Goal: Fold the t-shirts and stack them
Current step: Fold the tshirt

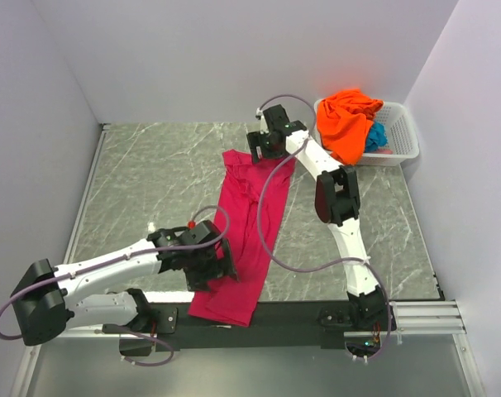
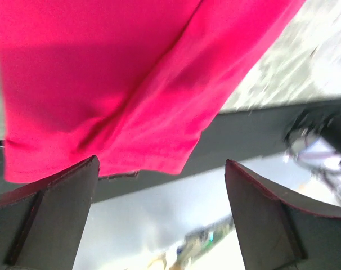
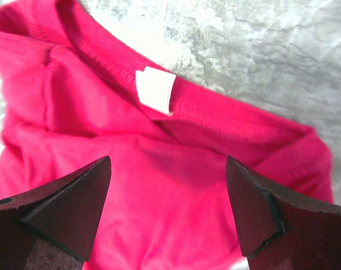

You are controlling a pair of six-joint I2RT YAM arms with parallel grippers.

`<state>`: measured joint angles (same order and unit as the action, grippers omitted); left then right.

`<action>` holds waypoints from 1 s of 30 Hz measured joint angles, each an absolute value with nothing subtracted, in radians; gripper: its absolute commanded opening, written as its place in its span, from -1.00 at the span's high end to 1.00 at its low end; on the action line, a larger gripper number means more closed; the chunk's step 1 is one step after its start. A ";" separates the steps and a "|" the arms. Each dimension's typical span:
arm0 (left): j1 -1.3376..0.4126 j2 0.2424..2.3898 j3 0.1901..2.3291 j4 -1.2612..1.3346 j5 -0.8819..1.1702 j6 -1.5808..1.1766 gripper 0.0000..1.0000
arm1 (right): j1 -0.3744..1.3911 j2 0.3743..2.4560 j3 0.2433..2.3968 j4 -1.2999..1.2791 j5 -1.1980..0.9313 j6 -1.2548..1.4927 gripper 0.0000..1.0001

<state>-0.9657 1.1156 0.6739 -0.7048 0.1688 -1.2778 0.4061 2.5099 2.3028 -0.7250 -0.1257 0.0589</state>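
The magenta-pink t-shirt lies as a long strip from the table's middle back down over the front edge. My left gripper is open over its lower part; in the left wrist view its hem hangs past the table edge above my open fingers. My right gripper is open over the shirt's collar end; the right wrist view shows the collar with its white neck label just ahead of my fingers. The orange t-shirt and the teal-blue one sit in the basket.
A white lattice basket stands at the back right corner of the grey marble table. Walls close in on both sides and the back. A black rail runs along the table's front edge.
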 measured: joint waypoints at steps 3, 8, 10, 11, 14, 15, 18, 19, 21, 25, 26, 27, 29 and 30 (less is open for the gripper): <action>-0.955 1.139 0.749 -0.770 0.068 -1.275 -0.99 | 0.411 2.459 2.270 -0.725 -0.114 0.061 -0.78; -0.826 1.135 0.778 -0.809 -0.049 -1.244 -0.99 | 0.432 2.236 2.058 -0.694 -0.068 0.126 -0.78; -0.735 1.113 0.778 -0.801 -0.075 -1.214 -0.99 | 0.455 2.136 1.945 -0.670 -0.043 0.168 -0.77; -0.683 1.098 0.777 -0.788 -0.080 -1.197 -0.99 | 0.467 2.103 1.901 -0.661 -0.031 0.187 -0.77; -0.550 1.063 0.773 -0.751 -0.095 -1.139 -0.99 | 0.529 1.993 1.707 -0.613 0.012 0.259 -0.77; -0.519 1.063 0.772 -0.739 -0.096 -1.118 -0.99 | 0.555 1.975 1.651 -0.609 0.024 0.283 -0.77; -0.428 1.096 0.761 -0.691 -0.069 -1.047 -0.99 | 0.628 1.971 1.541 -0.600 0.040 0.345 -0.77; -0.401 1.114 0.753 -0.677 -0.048 -1.027 -0.99 | 0.655 1.974 1.514 -0.602 0.044 0.365 -0.77; -0.355 1.151 0.729 -0.646 -0.013 -0.992 -0.99 | 0.698 1.976 1.470 -0.605 0.051 0.400 -0.77; -0.315 1.182 0.667 -0.608 0.034 -0.956 -0.99 | 0.728 1.983 1.430 -0.591 0.051 0.434 -0.76; -0.315 1.182 0.660 -0.605 0.042 -0.951 -0.99 | 0.727 1.989 1.429 -0.589 0.052 0.438 -0.75; -0.315 1.182 0.657 -0.604 0.050 -0.945 -0.99 | 0.723 2.000 1.429 -0.583 0.052 0.442 -0.75; -0.314 1.182 0.657 -0.594 0.059 -0.936 -0.99 | 0.708 2.019 1.438 -0.582 0.051 0.449 -0.75; -0.314 1.182 0.657 -0.588 0.060 -0.931 -0.99 | 0.700 2.023 1.442 -0.578 0.051 0.449 -0.75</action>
